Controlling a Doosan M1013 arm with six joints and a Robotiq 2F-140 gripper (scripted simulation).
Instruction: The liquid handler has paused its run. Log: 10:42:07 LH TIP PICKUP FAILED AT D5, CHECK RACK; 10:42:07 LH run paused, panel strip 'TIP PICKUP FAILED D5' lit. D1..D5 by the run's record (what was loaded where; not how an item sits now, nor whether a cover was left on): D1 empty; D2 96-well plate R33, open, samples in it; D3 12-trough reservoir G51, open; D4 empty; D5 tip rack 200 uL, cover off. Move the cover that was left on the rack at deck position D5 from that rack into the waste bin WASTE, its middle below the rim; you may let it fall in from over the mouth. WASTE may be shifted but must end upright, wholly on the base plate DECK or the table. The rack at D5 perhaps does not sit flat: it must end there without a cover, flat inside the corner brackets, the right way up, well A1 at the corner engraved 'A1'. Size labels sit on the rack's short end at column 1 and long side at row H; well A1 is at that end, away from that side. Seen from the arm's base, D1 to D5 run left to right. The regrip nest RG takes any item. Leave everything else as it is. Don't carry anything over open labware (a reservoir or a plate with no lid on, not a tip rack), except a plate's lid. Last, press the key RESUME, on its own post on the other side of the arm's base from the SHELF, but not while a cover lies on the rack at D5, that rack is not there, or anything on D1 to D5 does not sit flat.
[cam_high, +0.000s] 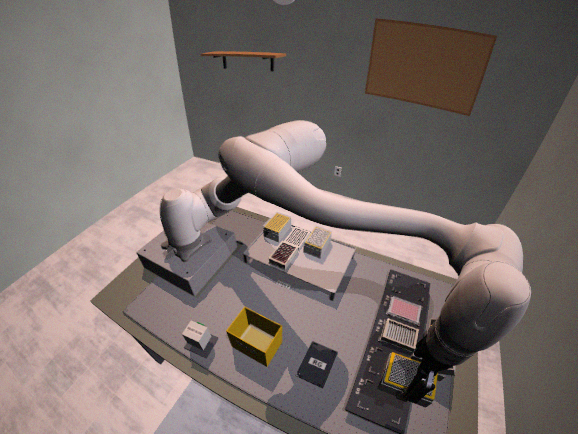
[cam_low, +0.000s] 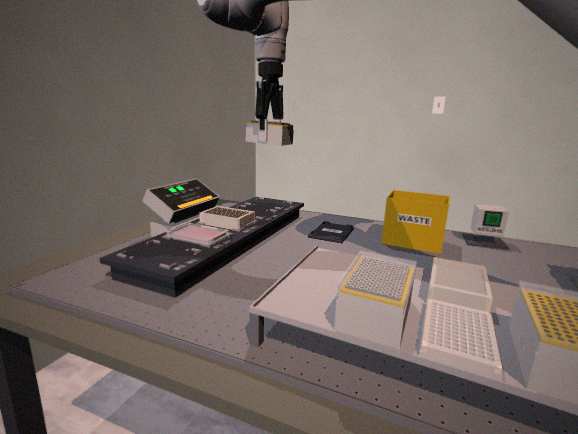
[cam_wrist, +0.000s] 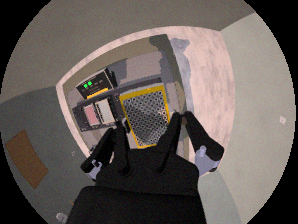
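Note:
My gripper (cam_high: 422, 387) is shut on the tip rack (cam_high: 402, 372), a white box with a yellow top frame and a grid of tips. It holds the rack high in the air over the right end of the black deck (cam_high: 395, 350). In the exterior view the gripper (cam_low: 269, 125) grips the rack (cam_low: 269, 133) far above the deck. The far deck positions under it look bare. In the wrist view the rack (cam_wrist: 143, 119) sits between my fingers. I see no cover on it. The yellow WASTE bin (cam_high: 255, 336) (cam_low: 416, 221) stands upright on the table.
The pink plate (cam_high: 404, 309) (cam_low: 196, 234) and the reservoir (cam_high: 400, 333) (cam_low: 227, 217) sit open on the deck. The RG nest (cam_high: 315, 367) (cam_low: 331, 233), the RESUME key (cam_high: 196, 334) (cam_low: 490, 220) and the panel (cam_low: 181, 199) stand nearby. A low shelf (cam_high: 300, 250) holds several racks and plates.

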